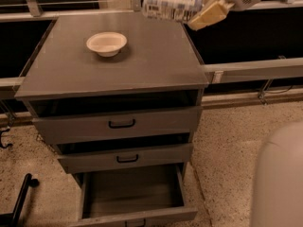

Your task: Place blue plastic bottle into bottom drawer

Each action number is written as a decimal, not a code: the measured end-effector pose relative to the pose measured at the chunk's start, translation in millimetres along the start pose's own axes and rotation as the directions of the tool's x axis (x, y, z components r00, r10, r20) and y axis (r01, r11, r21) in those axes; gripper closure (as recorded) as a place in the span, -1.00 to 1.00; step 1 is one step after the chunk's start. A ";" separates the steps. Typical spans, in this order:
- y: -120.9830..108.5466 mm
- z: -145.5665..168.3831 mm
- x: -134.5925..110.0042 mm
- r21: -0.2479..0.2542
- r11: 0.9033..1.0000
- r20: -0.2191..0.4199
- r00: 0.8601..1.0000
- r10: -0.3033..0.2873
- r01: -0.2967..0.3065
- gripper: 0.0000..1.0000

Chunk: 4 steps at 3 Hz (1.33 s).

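The blue plastic bottle [169, 4] lies on its side in the air above the back right of the cabinet top, its pale label facing me. My gripper [204, 9] is shut on the bottle's cap end, with a tan finger [208, 16] showing below it. The bottom drawer [131, 195] is pulled far out at the foot of the cabinet, a deep dark grey tray with nothing visible in it. The bottle hangs well above and behind that drawer.
A cream round bowl [107, 43] sits on the cabinet top [142, 65] at the back left. The two upper drawers [118, 124] stand slightly out. A metal rail [251, 70] runs to the right. The robot's white body [279, 183] fills the lower right corner.
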State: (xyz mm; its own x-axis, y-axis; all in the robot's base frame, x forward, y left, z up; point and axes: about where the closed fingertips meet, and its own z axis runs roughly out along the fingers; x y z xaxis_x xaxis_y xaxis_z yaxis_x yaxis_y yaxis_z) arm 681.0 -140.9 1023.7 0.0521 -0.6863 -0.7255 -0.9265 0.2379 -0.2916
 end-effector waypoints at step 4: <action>112.0 -62.4 13.0 -0.046 0.999 -0.004 1.000 0.009 -0.009 1.00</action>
State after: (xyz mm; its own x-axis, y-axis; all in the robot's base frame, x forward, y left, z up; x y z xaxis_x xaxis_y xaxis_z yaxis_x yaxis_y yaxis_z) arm 554.6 -166.1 1020.6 0.0422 -0.6870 -0.7254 -0.9429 0.2126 -0.2562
